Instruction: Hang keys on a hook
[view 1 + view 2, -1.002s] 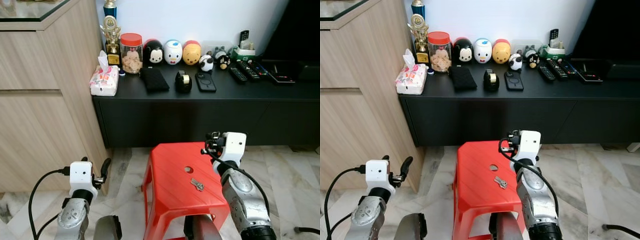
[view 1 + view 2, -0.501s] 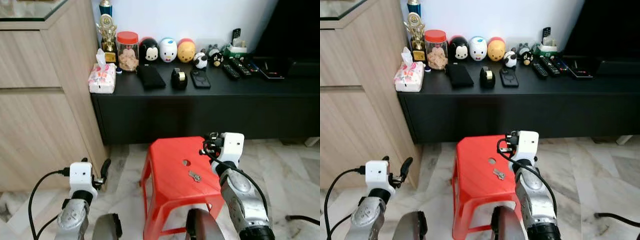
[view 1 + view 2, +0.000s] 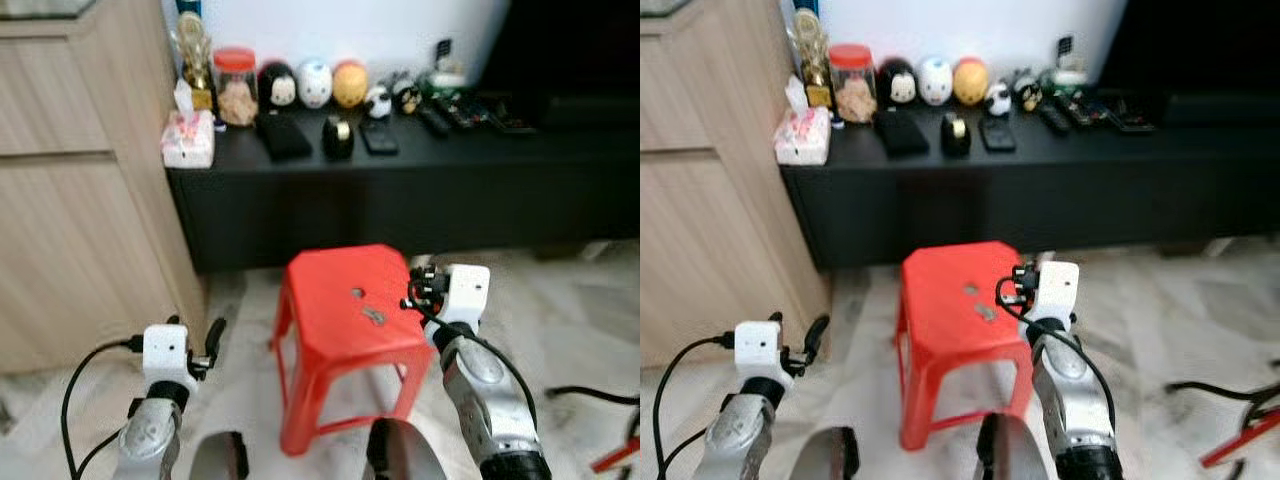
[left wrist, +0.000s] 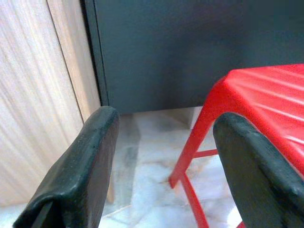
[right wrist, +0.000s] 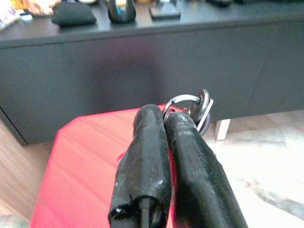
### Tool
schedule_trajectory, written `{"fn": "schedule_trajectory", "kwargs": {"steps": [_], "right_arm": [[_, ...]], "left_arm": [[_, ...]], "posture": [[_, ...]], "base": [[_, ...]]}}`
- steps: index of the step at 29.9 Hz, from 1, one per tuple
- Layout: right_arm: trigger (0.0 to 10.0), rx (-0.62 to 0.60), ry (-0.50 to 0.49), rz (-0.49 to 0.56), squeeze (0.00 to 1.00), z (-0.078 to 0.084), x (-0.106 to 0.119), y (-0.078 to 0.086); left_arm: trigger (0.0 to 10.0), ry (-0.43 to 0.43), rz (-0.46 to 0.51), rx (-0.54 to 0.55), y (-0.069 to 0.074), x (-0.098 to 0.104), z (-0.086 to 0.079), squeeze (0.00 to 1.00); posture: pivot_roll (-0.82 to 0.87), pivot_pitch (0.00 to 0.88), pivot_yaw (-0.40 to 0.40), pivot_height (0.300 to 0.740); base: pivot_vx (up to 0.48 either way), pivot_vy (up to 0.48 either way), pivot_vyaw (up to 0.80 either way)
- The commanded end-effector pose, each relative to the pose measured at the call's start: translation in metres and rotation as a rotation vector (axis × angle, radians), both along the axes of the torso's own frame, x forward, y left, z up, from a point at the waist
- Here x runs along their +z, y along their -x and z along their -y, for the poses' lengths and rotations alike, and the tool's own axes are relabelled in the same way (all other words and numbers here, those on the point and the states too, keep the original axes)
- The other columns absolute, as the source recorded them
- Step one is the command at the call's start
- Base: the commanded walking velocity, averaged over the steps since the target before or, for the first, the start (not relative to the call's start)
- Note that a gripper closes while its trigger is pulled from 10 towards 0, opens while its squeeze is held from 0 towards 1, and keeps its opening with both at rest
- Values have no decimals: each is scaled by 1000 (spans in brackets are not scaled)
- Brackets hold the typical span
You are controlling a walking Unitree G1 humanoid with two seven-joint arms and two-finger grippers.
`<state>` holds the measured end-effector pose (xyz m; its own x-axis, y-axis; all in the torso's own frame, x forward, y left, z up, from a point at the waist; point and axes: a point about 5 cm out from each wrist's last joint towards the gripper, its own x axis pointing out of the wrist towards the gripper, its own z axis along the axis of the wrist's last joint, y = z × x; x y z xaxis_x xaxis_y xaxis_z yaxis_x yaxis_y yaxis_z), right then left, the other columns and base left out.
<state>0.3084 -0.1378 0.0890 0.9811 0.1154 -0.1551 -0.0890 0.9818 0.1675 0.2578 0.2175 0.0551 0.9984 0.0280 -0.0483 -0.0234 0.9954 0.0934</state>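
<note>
The right arm is raised with the forearm angled up and forward, so the right gripper (image 5: 164, 123) sits over the near right corner of the red stool (image 3: 335, 290). Its two black fingers (image 5: 145, 156) are pressed tight together, and pinched at the tips is a silver key ring (image 5: 192, 107). The ring stands roughly on edge past the fingertips, its flat face turned towards the black cabinet (image 3: 1040, 190) ahead. Whether any actual key hangs off it, I can't tell, it's too small and partly hidden by the fingers.

There's also a small metal key-like piece (image 3: 374, 317) lying flat on the stool's seat, just beside the little hole in the top, its long axis running diagonally across the seat. Pretty blurry though, so no detail beyond that.

The left arm hangs low beside the wooden cupboard (image 3: 80, 200), bent at the elbow with the left gripper (image 4: 166, 166) pointing forward. Its fingers are spread wide apart with nothing between them, looking at marble floor (image 4: 142, 156) and a stool leg.

On top of the cabinet there's a row of cartoon figurines (image 3: 315, 83), a red-lidded jar (image 3: 236, 85), a tissue pack (image 3: 188, 138) and some remotes (image 3: 440, 115).
</note>
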Motion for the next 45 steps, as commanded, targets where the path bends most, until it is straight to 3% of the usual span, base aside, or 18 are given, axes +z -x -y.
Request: {"fn": "schedule_trajectory", "kwargs": {"steps": [1,17,28,45], "right_arm": [[10000,9,0,18,0,0,5,-2],[10000,24,-30,24,0,-7,5,3],[10000,74,-64,29,0,-22,9,1],[10000,94,-79,30,0,-28,11,0]], "left_arm": [[10000,5,2,-7,2,0,1,0],[10000,-9,-2,-12,5,1,-2,0],[10000,-9,16,-52,-1,9,3,0],[10000,7,5,-69,-1,9,7,0]], "posture": [[63,0,-99,570],[65,0,-92,570],[79,0,-103,620],[89,0,-113,715]], "base": [[-304,0,0],[-130,0,0],[0,0,0],[0,0,0]]}}
